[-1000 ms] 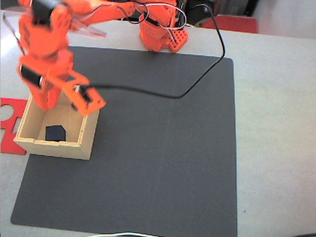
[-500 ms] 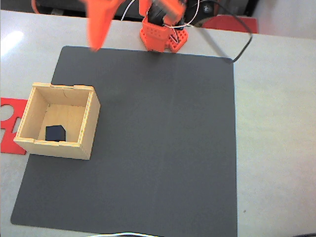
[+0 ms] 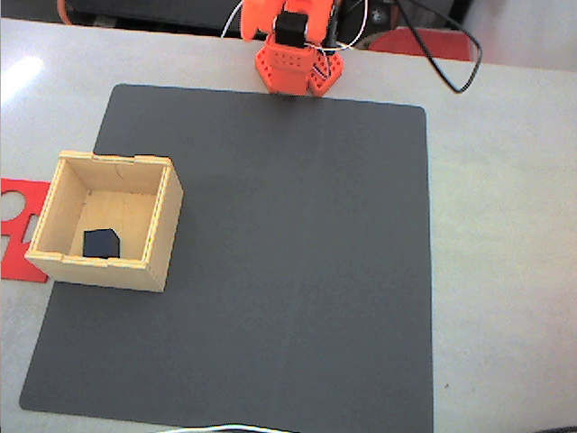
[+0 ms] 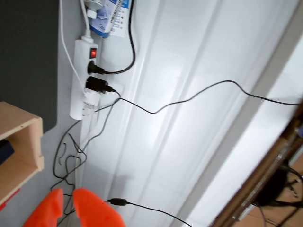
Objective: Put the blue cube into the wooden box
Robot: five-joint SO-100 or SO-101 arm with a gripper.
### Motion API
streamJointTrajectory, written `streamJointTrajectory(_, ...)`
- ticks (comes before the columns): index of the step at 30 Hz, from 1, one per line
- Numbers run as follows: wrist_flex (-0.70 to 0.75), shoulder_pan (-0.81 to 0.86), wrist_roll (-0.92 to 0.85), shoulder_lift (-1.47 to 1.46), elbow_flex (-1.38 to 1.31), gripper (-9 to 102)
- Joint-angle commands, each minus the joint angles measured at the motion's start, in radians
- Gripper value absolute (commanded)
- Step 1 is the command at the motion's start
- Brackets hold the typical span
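Note:
In the fixed view the blue cube (image 3: 101, 243) lies on the floor of the wooden box (image 3: 162, 216), near its front wall. The box stands on the left edge of the black mat (image 3: 297, 253). The orange arm (image 3: 290, 27) is folded back over its base at the top, far from the box. In the wrist view the gripper (image 4: 67, 194) shows at the bottom edge. Its two orange fingers (image 4: 94, 210) are almost together with nothing between them. A corner of the box (image 4: 19, 146) shows at the left, with a dark sliver of the cube (image 4: 4, 151) inside.
A flat red cut-out piece (image 3: 18, 216) lies left of the box. A black cable (image 3: 455, 63) loops at the top right beside a red object (image 3: 424, 41). A white power strip (image 4: 87, 75) and loose wires show in the wrist view.
The arm has pulled away from above the box and folded back to its base at the top. The cube has stayed in the box.

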Motion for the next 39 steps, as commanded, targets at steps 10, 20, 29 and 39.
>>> streamJointTrajectory(10, -0.330, -0.267, -0.038, 0.215, 0.695, 0)
streamJointTrajectory(20, -0.367, -0.229, -0.008, 0.345, 0.928, 0)
streamJointTrajectory(29, -0.348, -0.107, 0.014, 0.454, 1.063, 0)
streamJointTrajectory(39, -0.282, -0.040, 0.066, 0.653, 1.204, 0)
